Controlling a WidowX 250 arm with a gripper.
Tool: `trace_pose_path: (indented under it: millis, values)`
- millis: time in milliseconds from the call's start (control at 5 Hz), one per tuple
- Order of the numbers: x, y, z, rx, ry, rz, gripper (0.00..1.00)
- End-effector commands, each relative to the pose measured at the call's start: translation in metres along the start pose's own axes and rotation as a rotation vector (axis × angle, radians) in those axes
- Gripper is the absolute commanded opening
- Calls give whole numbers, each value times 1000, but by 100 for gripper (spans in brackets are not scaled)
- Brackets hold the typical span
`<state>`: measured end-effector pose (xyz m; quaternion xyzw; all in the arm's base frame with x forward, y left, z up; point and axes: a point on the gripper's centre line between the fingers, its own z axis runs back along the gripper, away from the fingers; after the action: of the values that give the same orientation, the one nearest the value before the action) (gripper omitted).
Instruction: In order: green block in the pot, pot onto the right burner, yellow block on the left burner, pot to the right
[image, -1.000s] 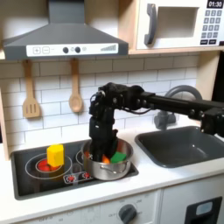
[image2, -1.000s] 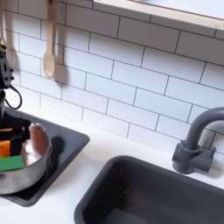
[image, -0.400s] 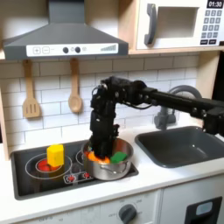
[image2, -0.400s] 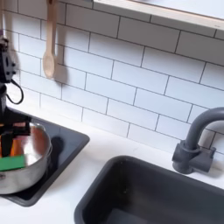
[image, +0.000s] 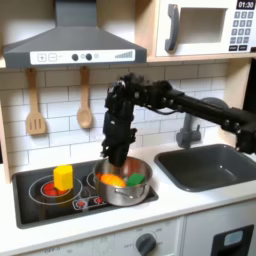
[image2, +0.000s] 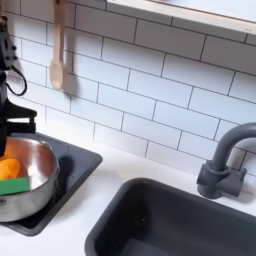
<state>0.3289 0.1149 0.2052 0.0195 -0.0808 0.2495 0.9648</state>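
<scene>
on the black stovetop (image: 40, 200) we see the pot (image: 124, 186) sitting on the burner at the first exterior view's right, its open mouth facing straight up. inside it lie an orange piece (image: 111, 179) toward nine o'clock and the green block (image: 135, 180) toward three o'clock of the pot's bowl, the two just beside each other. in the second exterior view the pot (image2: 30, 192) shows the same pair, with the orange piece (image2: 9, 168) above and the green block (image2: 14, 186) lying flat, its long edge running across the view from nine to three o'clock.

the yellow block (image: 63, 177) stands upright on the burner at the first exterior view's left, its long axis vertical, pointing to twelve o'clock, well apart from the pot.

the gripper (image: 117, 152) hangs above the pot, fingers pointing down toward six o'clock, just over the rim. we cannot tell how far its jaws are parted, and we see nothing between them.

on the tiled wall hang two wooden utensils (image: 86, 103).
</scene>
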Motion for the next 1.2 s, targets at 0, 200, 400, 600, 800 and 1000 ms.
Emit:
trace_pose_path:
  millis: [0, 200, 400, 600, 800, 1000]
  values:
    - [-2, -3, -5, -5, 31, -12, 100]
    - [0, -4, -6, -18, 30, -9, 100]
    - [2, -5, -9, -26, 35, -21, 100]
    - [1, -6, -15, -33, 40, -23, 100]
    - [2, -7, -15, -27, 31, -32, 100]
    - [0, -6, -19, -32, 38, -42, 100]
